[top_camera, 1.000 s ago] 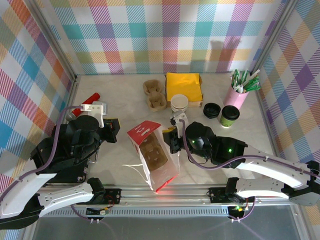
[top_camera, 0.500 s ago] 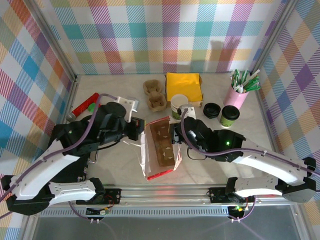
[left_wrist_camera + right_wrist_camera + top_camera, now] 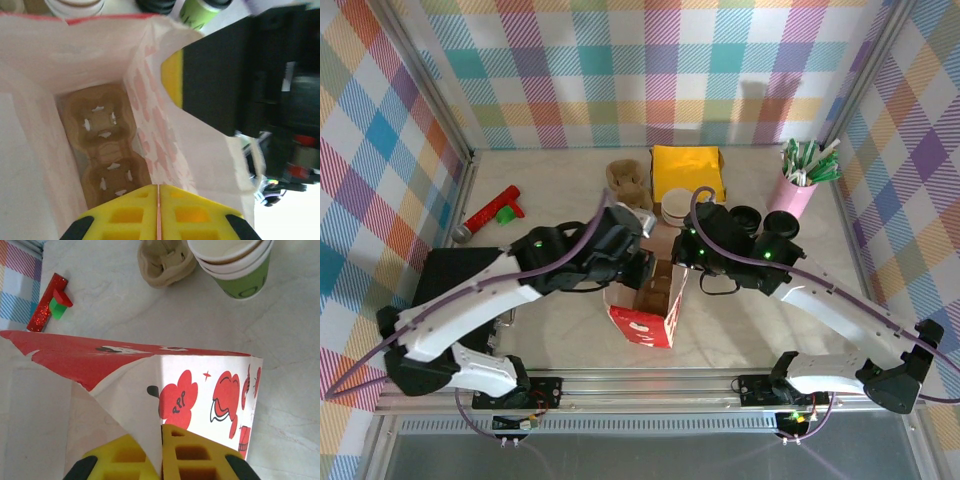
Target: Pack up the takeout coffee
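Both sets of fingers are shut tight: the left gripper (image 3: 158, 195) on nothing, the right gripper (image 3: 161, 435) on a side of the paper bag (image 3: 642, 325). A moment ago the bag lay tipped; now it stands open, ready to fill. The takeout coffee (image 3: 782, 223) waits behind, beside a loose lid (image 3: 745, 215). Only the right gripper is busy holding.

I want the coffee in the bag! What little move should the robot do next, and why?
Probably the right end effector should keep hold of the white paper bag with red print while the left one goes to its opening. The left end effector holds nothing; the brown cardboard carrier sits inside.
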{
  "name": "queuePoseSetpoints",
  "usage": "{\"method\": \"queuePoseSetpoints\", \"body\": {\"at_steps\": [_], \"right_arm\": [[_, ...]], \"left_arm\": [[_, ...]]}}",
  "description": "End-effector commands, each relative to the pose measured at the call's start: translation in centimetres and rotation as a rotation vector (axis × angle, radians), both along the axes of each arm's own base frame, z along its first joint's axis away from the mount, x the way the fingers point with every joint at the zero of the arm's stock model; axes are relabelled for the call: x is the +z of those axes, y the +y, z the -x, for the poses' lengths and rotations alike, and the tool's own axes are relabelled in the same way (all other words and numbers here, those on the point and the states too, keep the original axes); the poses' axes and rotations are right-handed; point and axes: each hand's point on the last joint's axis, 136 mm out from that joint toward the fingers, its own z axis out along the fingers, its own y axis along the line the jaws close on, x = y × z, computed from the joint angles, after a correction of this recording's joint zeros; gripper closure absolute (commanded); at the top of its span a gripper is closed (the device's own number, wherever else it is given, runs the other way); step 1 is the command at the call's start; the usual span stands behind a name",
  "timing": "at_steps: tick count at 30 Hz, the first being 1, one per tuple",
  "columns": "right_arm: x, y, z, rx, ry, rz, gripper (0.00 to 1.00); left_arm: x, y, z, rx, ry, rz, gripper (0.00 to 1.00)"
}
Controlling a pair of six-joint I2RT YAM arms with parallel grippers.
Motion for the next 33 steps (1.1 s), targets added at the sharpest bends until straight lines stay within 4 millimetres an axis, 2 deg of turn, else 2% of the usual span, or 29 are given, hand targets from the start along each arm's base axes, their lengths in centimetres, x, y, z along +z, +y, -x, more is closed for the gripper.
{"method": "queuePoseSetpoints", "body": {"at_steps": [1, 6, 10, 21, 33], "right_arm": [[0.2, 0.2, 0.7, 0.004, 0.043, -0.067, 1.0], [-0.8, -0.2, 0.8, -0.021, 0.081, -0.08, 1.0], [-1.2, -0.9, 0.9, -0.04, 0.087, -0.092, 1.0], [-2.3, -1.9, 0.8, -0.09, 0.125, -0.118, 1.0], [-2.7, -3.0, 0.9, -0.124, 0.117, -0.115, 1.0]], "left_arm": [[-1.4, 0.6, -0.4, 0.057, 0.022, -0.089, 0.9], [-5.4, -0.6, -1.2, 0.077, 0.087, -0.186, 0.89], [-8.7, -0.7, -1.7, 0.1, 0.151, -0.23, 0.9], [-17.0, -1.3, -0.7, 0.101, 0.326, -0.343, 0.93], [-20.9, -0.5, -1.0, 0.143, 0.412, -0.365, 0.96]]}}
